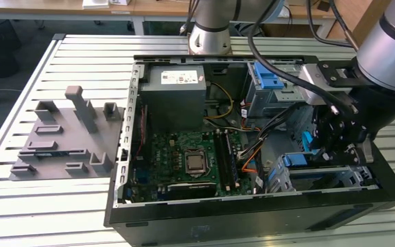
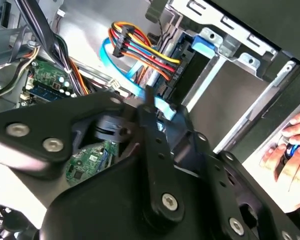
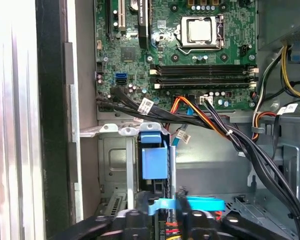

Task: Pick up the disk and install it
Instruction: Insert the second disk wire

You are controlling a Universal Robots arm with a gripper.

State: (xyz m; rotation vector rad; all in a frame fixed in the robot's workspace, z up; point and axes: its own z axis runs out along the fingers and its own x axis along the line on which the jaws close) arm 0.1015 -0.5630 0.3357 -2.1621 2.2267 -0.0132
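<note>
1. The end effector [image 1: 341, 146] is down inside the open computer case [image 1: 183, 218], at the drive cage [image 1: 321, 177] in the corner on the exterior view's right, near the front of the case
2. In the exterior view blue plastic shows between and below the black fingers, and in the first wrist view a blue strip lies just at the fingertips over a bunch of coloured wires; I judge this to be a flat blue cable, looping by the cage
3. The fingers are a little way apart; I cannot tell whether they have hold of the disk: the black linkage hides the contact in both wrist views
4. As a judgement, the pick-up looks done and the work is at the installing stage; whether the disk is fully seated does not show
5. A blue ridged latch [image 3: 154, 157] sits on the bare sheet-metal bay; this is a smooth moulded plastic block against dull grey stamped steel with holes and folded tabs
6. The green motherboard [image 1: 187, 162] lies flat, with a square metal socket and long black memory slots
7. The counter [image 1: 19, 200] is ribbed light aluminium, and a matte grey fixture [image 1: 64, 139] stands on it
8. A person's hand [image 2: 287, 147] rests at the edge of the second wrist view
</note>
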